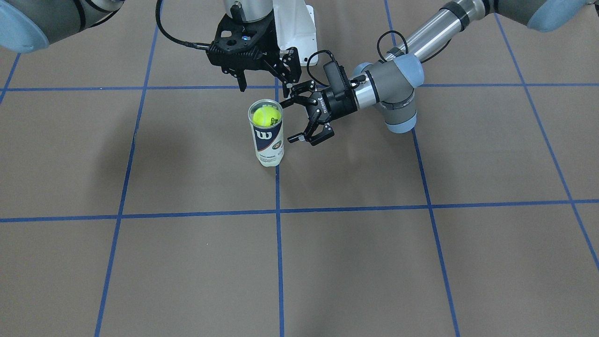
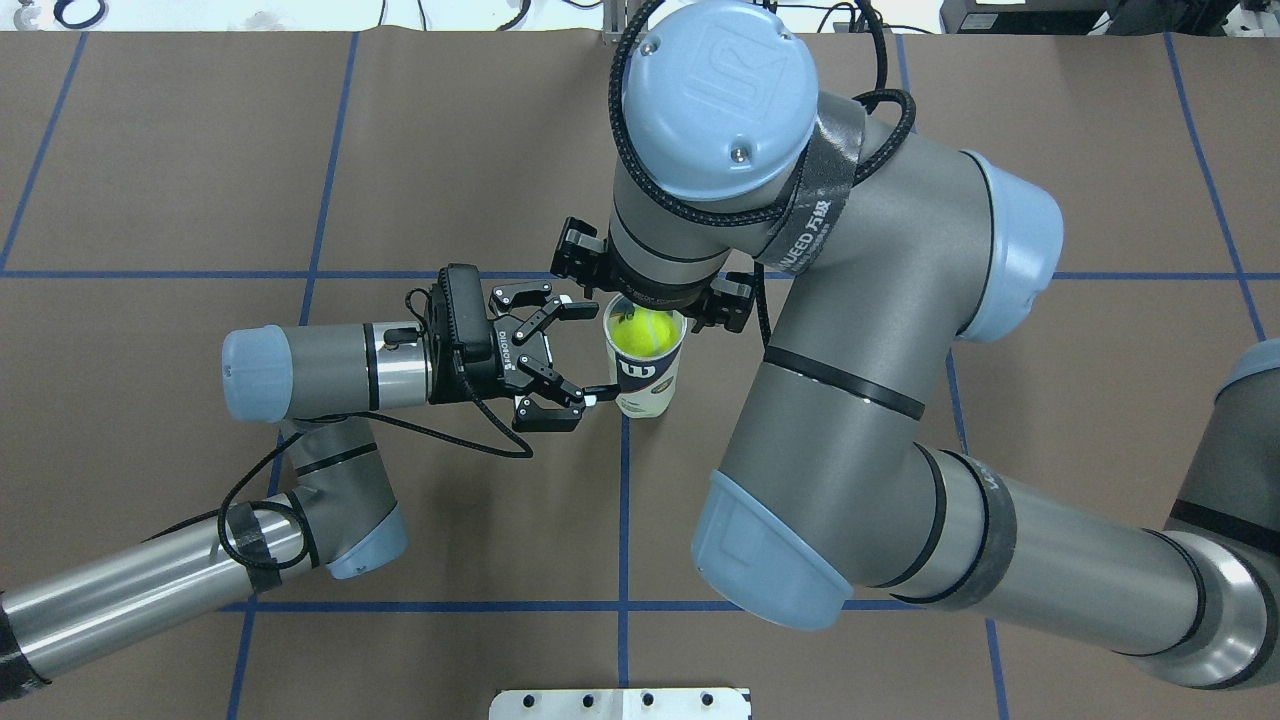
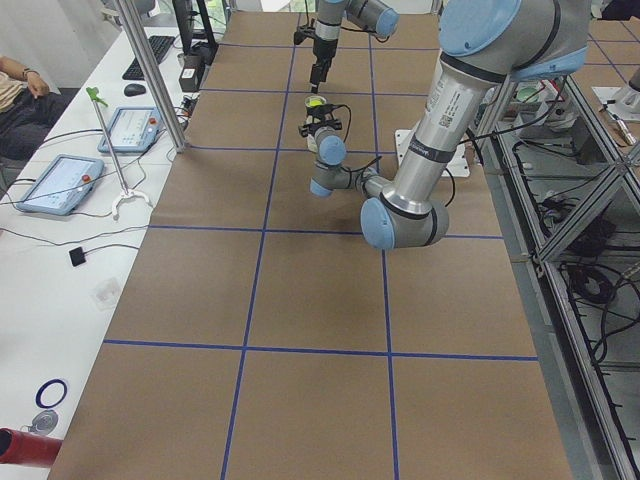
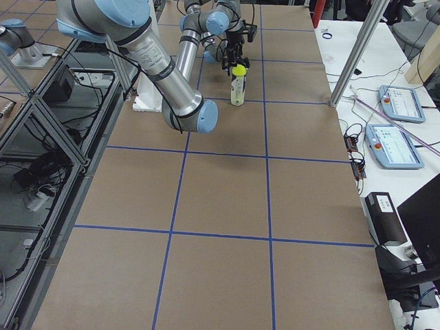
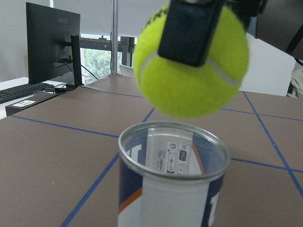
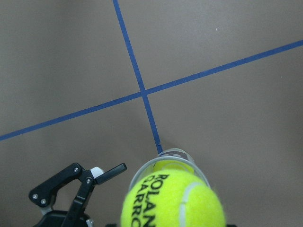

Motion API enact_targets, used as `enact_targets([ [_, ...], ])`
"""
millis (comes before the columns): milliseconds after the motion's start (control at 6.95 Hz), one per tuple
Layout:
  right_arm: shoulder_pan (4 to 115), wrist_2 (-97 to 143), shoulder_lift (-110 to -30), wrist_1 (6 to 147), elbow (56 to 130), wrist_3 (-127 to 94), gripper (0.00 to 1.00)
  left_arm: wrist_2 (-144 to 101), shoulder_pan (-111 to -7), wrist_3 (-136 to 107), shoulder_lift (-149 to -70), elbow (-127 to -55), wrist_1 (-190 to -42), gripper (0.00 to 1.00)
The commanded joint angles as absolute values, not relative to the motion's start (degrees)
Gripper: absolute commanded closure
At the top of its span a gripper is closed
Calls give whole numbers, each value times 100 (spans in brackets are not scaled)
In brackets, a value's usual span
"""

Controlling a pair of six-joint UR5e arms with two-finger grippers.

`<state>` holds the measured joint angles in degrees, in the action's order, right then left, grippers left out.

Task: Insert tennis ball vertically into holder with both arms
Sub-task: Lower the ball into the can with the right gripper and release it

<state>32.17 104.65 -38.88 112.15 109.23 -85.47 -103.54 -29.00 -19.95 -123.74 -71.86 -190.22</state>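
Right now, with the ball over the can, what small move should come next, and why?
Probably finish opening the right gripper to let the ball into the holder. The left gripper's jaws stand open beside it, so the holder stands unheld while the right gripper releases the tennis ball into its mouth.

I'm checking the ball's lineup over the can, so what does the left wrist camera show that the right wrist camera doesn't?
Only the left wrist view shows the gap between the tennis ball and the holder rim, a finger of the right pincer across the ball, and a monitor. Only the right wrist view shows part of the left pincer beside the holder. Both show the ball over the holder's open mouth.
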Motion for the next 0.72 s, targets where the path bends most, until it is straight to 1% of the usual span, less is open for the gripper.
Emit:
enact_targets([
  [0, 3217, 10468, -3894, 11206, 10925, -8543, 1, -10354, -2900, -1995, -12366, -7189, -19020, 1],
  [432, 3243, 10511, -3902, 11206, 11056, -8317, 1, -10354, -2926, -2004, -12366, -7251, -19028, 1],
  [576, 3504, 10616, -3946, 11215, 11074, -7897, 1, -10380, -3040, -2004, -12323, -7355, -19081, 1],
])
